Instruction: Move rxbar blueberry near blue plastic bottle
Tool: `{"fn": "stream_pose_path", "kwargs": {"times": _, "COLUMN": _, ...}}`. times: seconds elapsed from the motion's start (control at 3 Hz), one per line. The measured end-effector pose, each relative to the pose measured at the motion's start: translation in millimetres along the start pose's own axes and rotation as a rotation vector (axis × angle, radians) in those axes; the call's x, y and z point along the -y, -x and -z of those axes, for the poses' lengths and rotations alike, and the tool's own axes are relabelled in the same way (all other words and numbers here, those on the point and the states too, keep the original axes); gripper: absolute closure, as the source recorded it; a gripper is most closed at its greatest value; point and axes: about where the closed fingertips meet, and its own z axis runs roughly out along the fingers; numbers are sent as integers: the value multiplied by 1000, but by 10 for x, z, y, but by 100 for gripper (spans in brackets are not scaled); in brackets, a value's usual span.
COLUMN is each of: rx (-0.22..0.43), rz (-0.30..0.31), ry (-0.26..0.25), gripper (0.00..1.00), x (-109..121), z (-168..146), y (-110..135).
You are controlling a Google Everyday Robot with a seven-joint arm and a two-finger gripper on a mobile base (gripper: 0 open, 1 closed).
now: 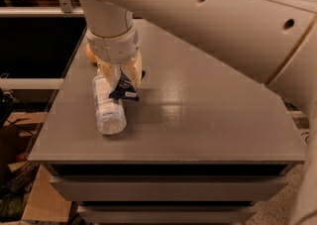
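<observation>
Above grey table (208,120), hand (121,81) with rxbar blueberry (125,92) beside bottle (108,109)

Tool (120,81) sat low over the left part of the tabletop (208,115), clamped on rxbar blueberry (125,91). The bar was tilted, just beside blue plastic bottle (108,107), which lay on its side; contact unclear. Orange fruit (90,53) was mostly hidden behind the wrist.

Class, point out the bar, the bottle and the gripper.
bar (125,92), camera view, wrapper's lower end.
bottle (110,114), camera view, middle of its clear body.
gripper (121,82), camera view, midway between fingertips, beside the bottle, holding the bar.
</observation>
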Motion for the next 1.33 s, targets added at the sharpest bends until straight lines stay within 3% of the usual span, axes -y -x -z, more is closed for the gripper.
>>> {"fn": "stream_pose_path", "kwargs": {"times": 0.67, "rx": 10, "rz": 13, "ry": -4, "gripper": 12, "x": 55, "z": -33, "y": -44}}
{"fn": "stream_pose_path", "kwargs": {"times": 1.0, "rx": 7, "rz": 15, "ry": 0, "gripper": 0, "x": 55, "z": -44, "y": -59}}
{"fn": "stream_pose_path", "kwargs": {"times": 1.33, "rx": 7, "rz": 17, "ry": 1, "gripper": 0, "x": 53, "z": -49, "y": -72}}
